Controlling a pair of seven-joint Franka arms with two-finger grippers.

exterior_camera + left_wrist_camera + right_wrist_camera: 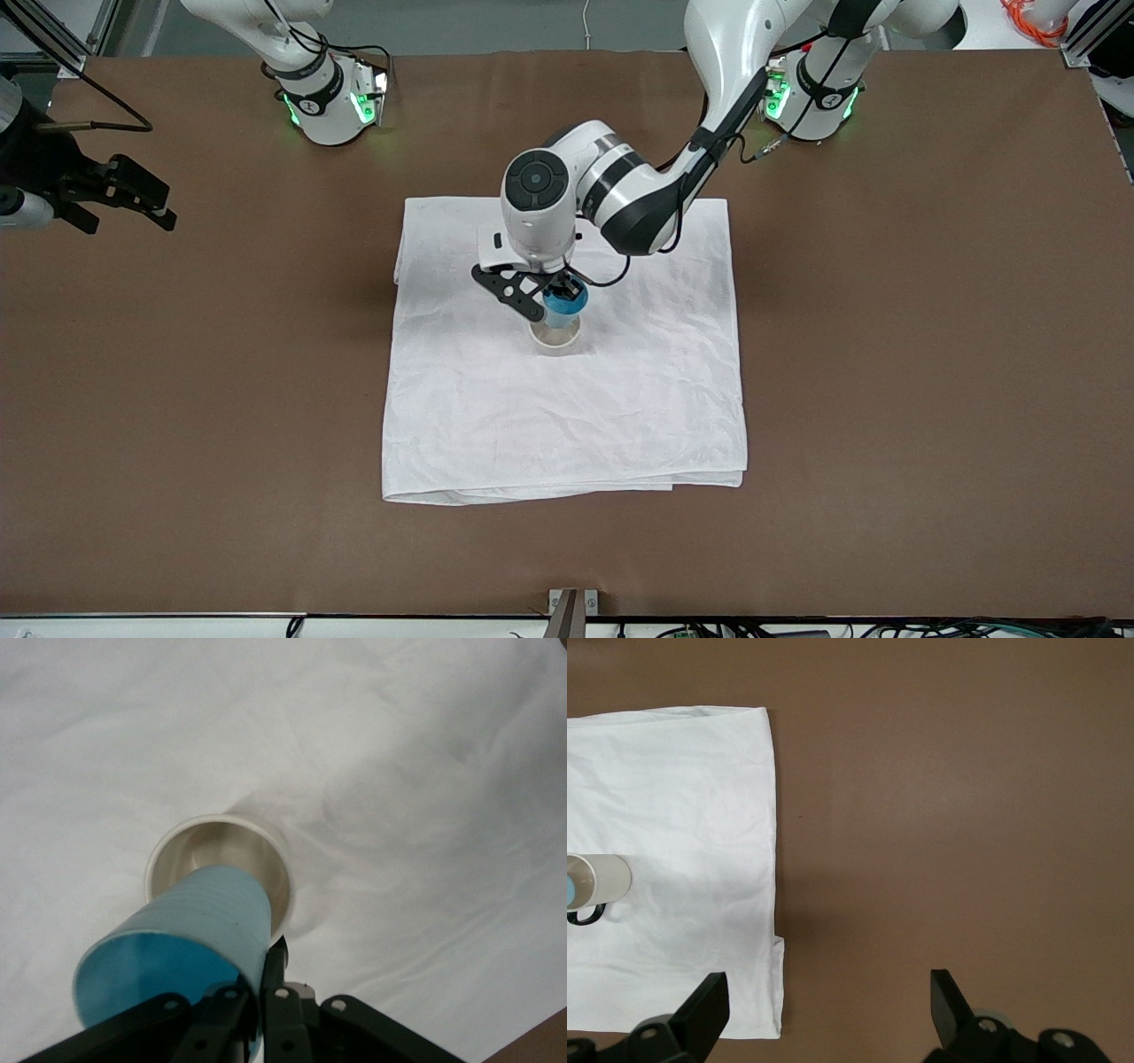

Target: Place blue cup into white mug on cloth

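**Blue cup over white mug, mid-table**

Blue, one cup (564, 306); one white mug (555, 335); one cloth (620, 399) mid-table, brown table (886, 354) bare to every edge. The left gripper (556, 292) pinches the cup's rim, base tilted into the mug's mouth. The right gripper (124, 199) waits spread over the right arm's end.

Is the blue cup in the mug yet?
Partly: the blue cup, shut in the left hand, has its base inside the white mug rim.
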